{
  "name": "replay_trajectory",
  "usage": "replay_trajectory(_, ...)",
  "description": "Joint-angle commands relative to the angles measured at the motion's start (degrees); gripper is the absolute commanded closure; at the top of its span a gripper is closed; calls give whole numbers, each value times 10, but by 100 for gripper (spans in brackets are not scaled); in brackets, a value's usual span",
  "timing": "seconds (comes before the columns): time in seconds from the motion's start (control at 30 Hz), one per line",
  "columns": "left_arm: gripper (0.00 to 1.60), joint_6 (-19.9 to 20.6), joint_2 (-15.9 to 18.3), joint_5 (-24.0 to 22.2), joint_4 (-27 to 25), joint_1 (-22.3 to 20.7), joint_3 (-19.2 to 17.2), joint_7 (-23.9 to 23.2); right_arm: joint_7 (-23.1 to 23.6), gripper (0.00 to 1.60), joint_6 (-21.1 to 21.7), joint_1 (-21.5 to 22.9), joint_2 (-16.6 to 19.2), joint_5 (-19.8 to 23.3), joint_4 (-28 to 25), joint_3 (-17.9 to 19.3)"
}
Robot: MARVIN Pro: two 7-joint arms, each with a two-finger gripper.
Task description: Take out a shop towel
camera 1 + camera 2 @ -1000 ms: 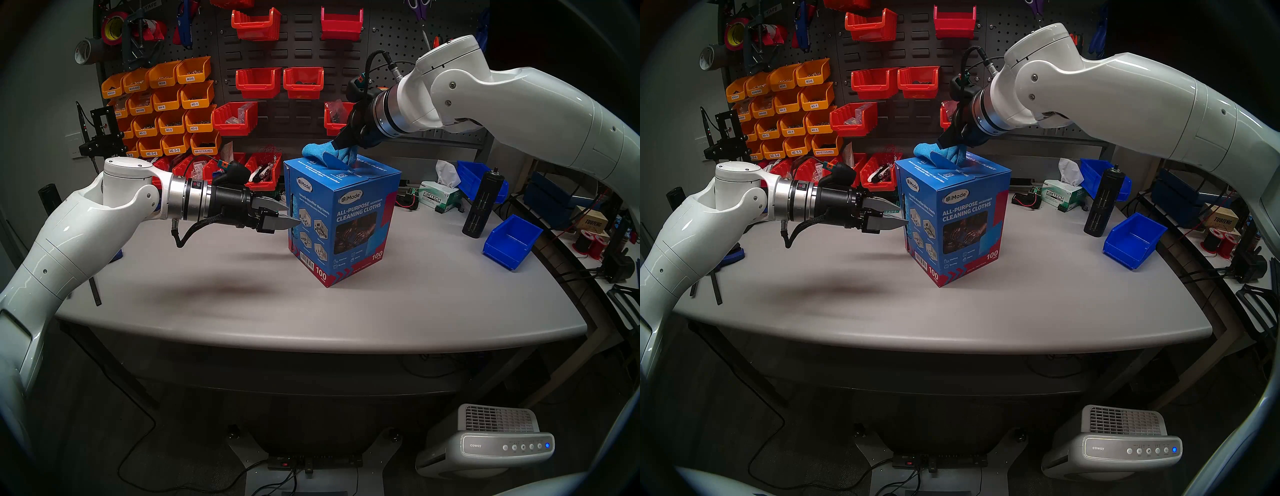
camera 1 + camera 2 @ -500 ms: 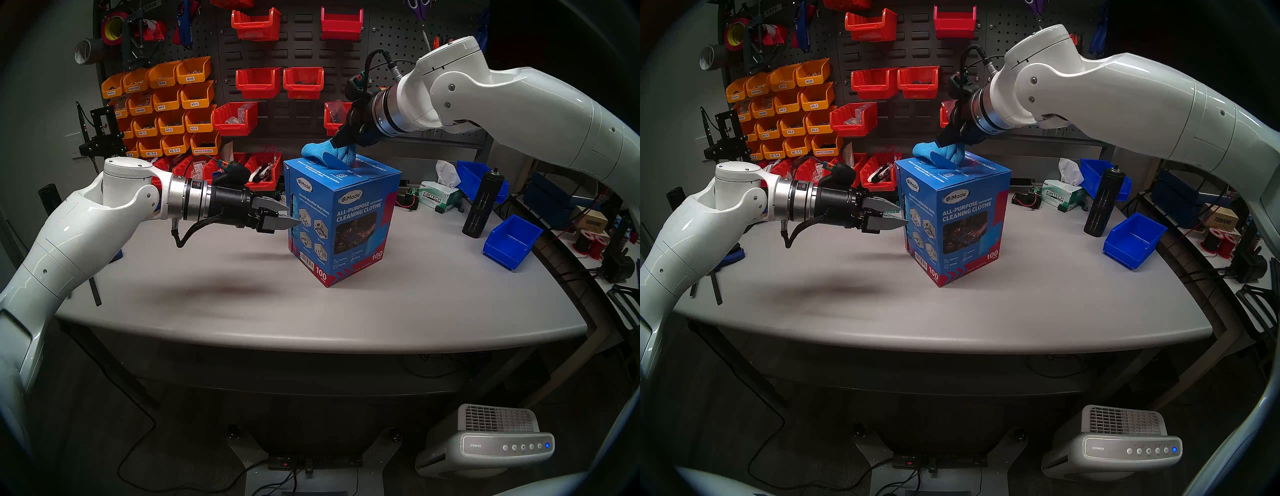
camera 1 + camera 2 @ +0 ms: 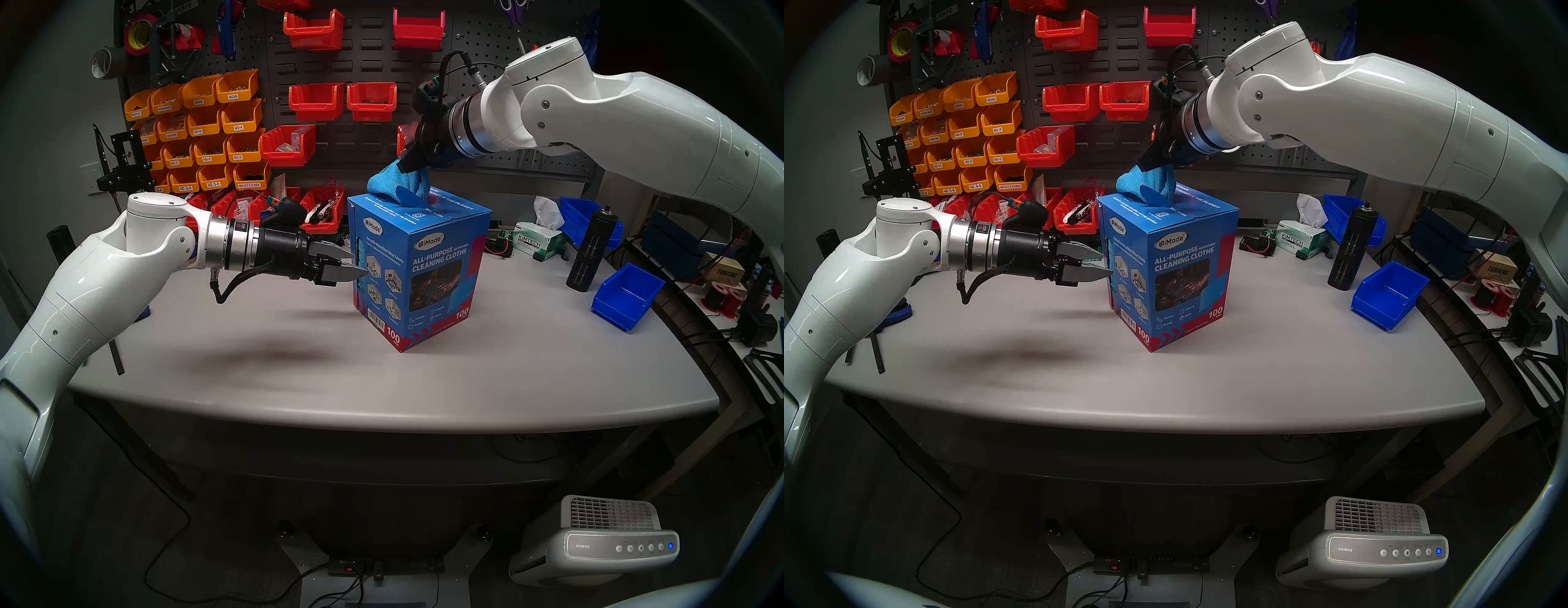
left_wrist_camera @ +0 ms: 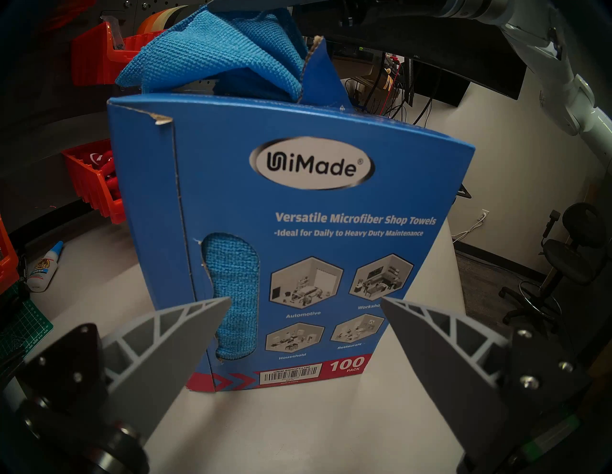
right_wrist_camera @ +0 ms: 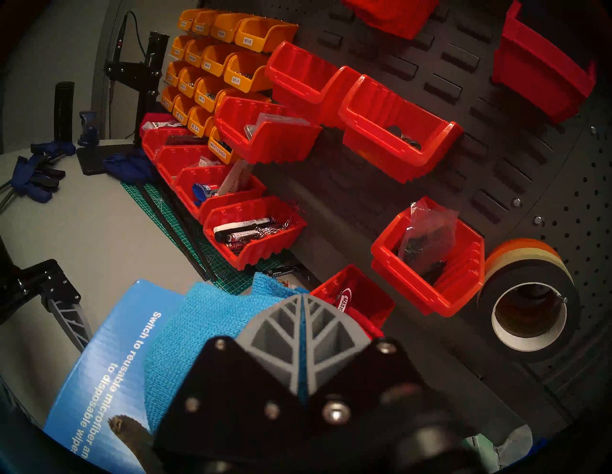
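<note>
Head stereo left view, from left: the left gripper (image 3: 354, 265) is hovering with its grey fingers (image 4: 185, 334) spread apart, facing the side of the tall blue printed cardboard carton (image 3: 428, 276) that is standing on the grey table (image 3: 297, 373). Above the carton's top opening, the right gripper (image 3: 406, 163) is pinching the sky-blue waffle-weave microfibre shop towel (image 3: 392, 184), which is sitting partly drawn out of the opening.

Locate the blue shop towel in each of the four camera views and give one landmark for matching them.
Head stereo left: shop towel upper centre, rising from the carton top, pinched by the right gripper.
Head stereo right: same spot, slightly further left.
Left wrist: top centre, above the carton.
Right wrist: lower left of centre, clamped between the fingers.
Shared landmark: the blue UniMade carton.
</note>
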Motion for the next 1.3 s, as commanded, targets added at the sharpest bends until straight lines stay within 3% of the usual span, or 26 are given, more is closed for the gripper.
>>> replay_trajectory(0.0, 0, -2, 2, -4, -2, -16, -14, 0, 17, 160, -19, 36, -6, -32, 26, 21)
replay_trajectory(1.27, 0, -2, 2, -4, -2, -16, -14, 0, 148, 160, -88, 64, -80, -123, 179, 27)
